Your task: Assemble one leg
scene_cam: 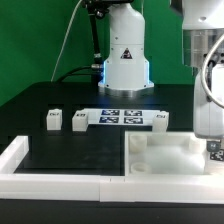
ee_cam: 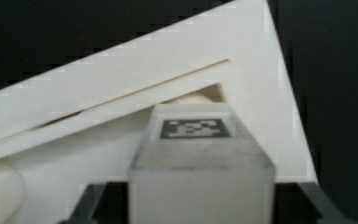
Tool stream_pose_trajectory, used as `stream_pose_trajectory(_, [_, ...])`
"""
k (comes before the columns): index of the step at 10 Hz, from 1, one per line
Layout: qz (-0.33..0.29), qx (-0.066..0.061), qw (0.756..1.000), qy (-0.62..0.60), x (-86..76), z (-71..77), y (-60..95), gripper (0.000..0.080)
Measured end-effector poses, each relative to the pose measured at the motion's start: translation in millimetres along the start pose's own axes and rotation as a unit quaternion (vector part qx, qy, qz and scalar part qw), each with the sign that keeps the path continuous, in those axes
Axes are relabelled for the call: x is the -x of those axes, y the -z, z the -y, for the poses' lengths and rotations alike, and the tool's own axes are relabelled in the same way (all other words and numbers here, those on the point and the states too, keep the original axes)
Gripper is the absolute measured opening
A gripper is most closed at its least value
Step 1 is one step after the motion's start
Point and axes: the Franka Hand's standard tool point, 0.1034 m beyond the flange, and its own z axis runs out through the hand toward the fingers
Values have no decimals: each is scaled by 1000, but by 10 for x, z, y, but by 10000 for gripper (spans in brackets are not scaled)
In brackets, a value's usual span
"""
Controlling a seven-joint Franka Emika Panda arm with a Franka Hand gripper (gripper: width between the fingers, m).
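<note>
My gripper [scene_cam: 211,138] is shut on a white leg [scene_cam: 214,152] and holds it upright over the right end of the large white panel [scene_cam: 152,141]. In the wrist view the leg [ee_cam: 197,165] stands between my dark fingers [ee_cam: 94,205], its square marker facing the camera. My gripper [ee_cam: 194,205] is just above a corner of the panel [ee_cam: 229,60], and a round socket shows right behind the leg. Three more legs stand on the table: two to the left of the marker board [scene_cam: 52,120] [scene_cam: 80,120] and one at its right end [scene_cam: 160,118].
The marker board [scene_cam: 120,116] lies in the middle of the black table. A white L-shaped frame [scene_cam: 20,160] runs along the front and left edge. The robot base [scene_cam: 125,60] stands at the back.
</note>
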Motion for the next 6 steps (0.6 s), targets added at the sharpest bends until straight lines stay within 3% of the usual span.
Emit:
stream_pose_trajectory(1, [0, 0, 1000, 1, 1, -1, -1, 459])
stream_pose_trajectory(2, [0, 0, 1000, 2, 2, -2, -3, 603])
stream_pose_trajectory(3, [0, 0, 1000, 2, 2, -3, -5, 640])
stream_pose_trajectory(6, [0, 0, 1000, 3, 4, -6, -8, 648])
